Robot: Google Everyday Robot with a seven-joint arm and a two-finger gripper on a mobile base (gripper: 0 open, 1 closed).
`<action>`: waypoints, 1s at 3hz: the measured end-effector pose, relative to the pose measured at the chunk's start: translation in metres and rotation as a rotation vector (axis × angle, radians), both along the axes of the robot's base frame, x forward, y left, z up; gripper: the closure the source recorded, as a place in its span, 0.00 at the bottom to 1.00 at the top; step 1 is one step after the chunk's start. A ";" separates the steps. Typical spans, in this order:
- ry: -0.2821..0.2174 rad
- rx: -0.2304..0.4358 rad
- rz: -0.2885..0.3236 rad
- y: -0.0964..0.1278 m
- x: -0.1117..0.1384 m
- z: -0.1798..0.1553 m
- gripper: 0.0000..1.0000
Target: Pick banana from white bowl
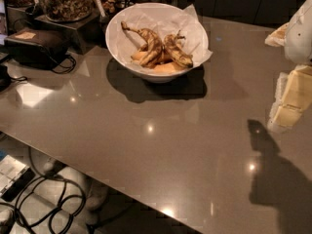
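While banana [154,48] lies in white bowl [120,55] | tool [290,99] hangs far right

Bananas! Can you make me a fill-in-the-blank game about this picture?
The brown-spotted yellow bananas lie in a round, glossy bowl whose colour is ____.
The bowl is lined with crinkled white ____.
The robot's gripper hangs at the picture's ____ edge, apart from the bowl.
The clear jar of nuts stands to the picture's ____ of the bowl.
Missing words: white, paper, right, left.
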State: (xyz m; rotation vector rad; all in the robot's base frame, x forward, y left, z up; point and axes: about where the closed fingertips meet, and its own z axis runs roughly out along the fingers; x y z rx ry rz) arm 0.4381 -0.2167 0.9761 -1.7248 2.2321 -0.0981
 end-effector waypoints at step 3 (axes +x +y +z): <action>0.006 -0.006 -0.105 -0.003 0.025 0.000 0.00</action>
